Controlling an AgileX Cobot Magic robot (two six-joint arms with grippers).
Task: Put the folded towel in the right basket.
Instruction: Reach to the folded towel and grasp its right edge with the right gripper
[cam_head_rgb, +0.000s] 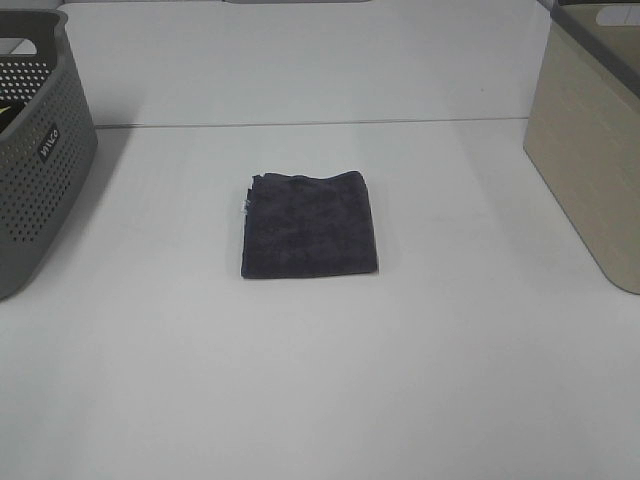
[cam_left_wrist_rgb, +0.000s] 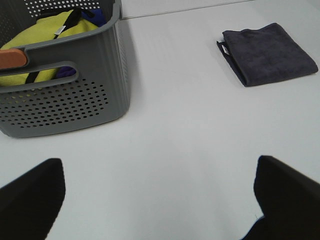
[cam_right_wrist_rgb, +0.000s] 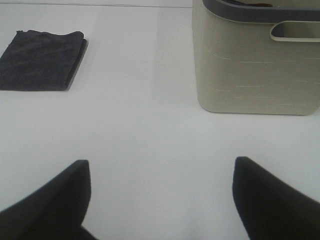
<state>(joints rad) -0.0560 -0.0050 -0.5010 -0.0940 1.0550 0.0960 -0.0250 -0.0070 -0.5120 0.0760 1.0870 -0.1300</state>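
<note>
The folded towel (cam_head_rgb: 308, 224) lies flat at the middle of the white table (cam_head_rgb: 320, 400), well apart from the grey basket (cam_head_rgb: 40, 150) on the left and the beige right basket (cam_head_rgb: 590, 150). Neither arm reaches into the high view. The left gripper (cam_left_wrist_rgb: 160, 200) and right gripper (cam_right_wrist_rgb: 160, 200) each hang well above bare table, jaws spread wide and empty.

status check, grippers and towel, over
Left gripper open, empty. Right gripper open, empty. Folded dark towel lying flat, untouched. Nothing between it and beige right basket.
</note>
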